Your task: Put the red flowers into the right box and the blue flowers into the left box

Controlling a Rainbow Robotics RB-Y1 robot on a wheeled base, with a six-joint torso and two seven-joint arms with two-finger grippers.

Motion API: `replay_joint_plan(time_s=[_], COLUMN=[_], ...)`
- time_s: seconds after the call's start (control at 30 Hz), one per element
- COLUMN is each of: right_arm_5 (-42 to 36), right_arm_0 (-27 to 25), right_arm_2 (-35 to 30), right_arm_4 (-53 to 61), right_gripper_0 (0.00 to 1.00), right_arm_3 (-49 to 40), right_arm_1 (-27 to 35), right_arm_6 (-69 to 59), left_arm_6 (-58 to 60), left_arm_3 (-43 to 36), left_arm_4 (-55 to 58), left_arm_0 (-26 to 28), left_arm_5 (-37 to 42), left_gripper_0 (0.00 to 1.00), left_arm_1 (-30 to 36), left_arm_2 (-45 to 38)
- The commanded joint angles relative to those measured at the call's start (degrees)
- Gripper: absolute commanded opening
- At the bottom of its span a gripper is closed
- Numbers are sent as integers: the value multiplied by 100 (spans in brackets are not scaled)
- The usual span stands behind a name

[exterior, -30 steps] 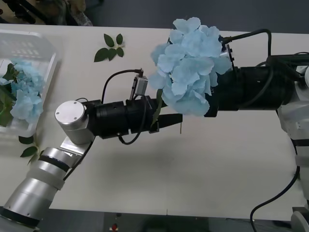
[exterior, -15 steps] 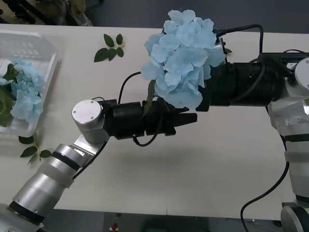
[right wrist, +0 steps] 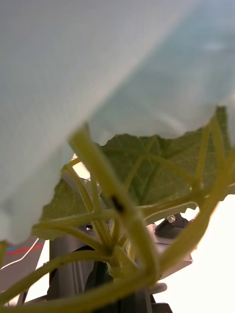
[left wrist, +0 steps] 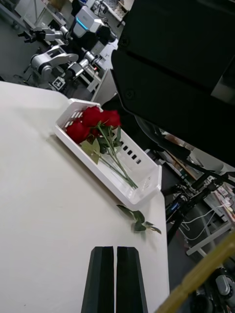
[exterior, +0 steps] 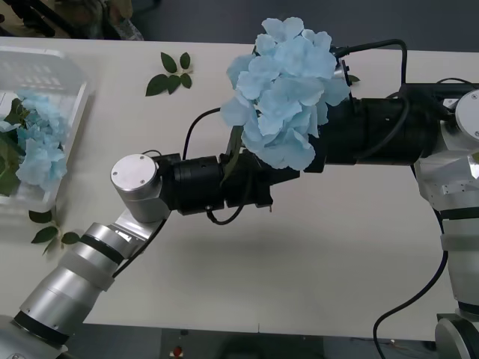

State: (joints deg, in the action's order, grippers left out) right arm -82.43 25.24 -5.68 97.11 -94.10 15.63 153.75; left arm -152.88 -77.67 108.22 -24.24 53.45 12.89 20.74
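Front view: a blue flower [exterior: 283,93], a fluffy pale sky-blue hydrangea head, is held above mid-table at the right gripper [exterior: 318,146]; whether its fingers clamp the stem I cannot tell. The left gripper [exterior: 288,179] sits just beneath the bloom; in the left wrist view its black fingers [left wrist: 102,279] are pressed together on nothing. The left box [exterior: 63,112] at the table's left edge holds more blue hydrangeas [exterior: 37,146]. The right box [left wrist: 142,178] holds red flowers [left wrist: 93,122]. White table [exterior: 314,254], loose leaf sprigs [exterior: 168,73], lab clutter behind.
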Motion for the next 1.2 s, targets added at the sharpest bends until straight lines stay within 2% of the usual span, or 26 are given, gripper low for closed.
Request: replay_joint_plan(time_s=[0.03, 0.07, 0.17, 0.23, 0.47, 0.67, 0.97, 1.2], right_arm_5=[8, -1, 25, 25, 17, -10, -98, -80], right_arm_0=[130, 122, 130, 139, 148, 139, 139, 139], right_arm_2=[-65, -83, -127, -127, -197, -250, -250, 119], right_arm_4=[72, 72, 72, 72, 89, 124, 107, 160], right_gripper_0=[35, 57, 85, 91, 100, 100, 100, 100], right_arm_3=[-100, -91, -91, -91, -91, -91, -91, -65], right_arm_1=[-25, -25, -25, -25, -7, 11, 327, 1127], right_arm_6=[125, 125, 125, 125, 125, 125, 125, 125], left_arm_6=[-212, -212, -212, -212, -212, -212, -212, -212], left_arm_3=[-91, -91, -91, -91, -91, -100, -108, -91], left_arm_4=[156, 164, 226, 244, 472, 1307, 3021, 3399], left_arm_0=[-98, -98, -98, -90, 25, 209, 244, 262], left_arm_5=[-54, -63, -72, -72, -72, -19, 227, 675], left_gripper_0=[0, 0, 0, 0, 0, 0, 0, 0], left_arm_1=[-32, -32, 3, 47, 293, 1014, 2587, 4275], left_arm_2=[-44, -44, -44, -44, -44, -97, -238, -668])
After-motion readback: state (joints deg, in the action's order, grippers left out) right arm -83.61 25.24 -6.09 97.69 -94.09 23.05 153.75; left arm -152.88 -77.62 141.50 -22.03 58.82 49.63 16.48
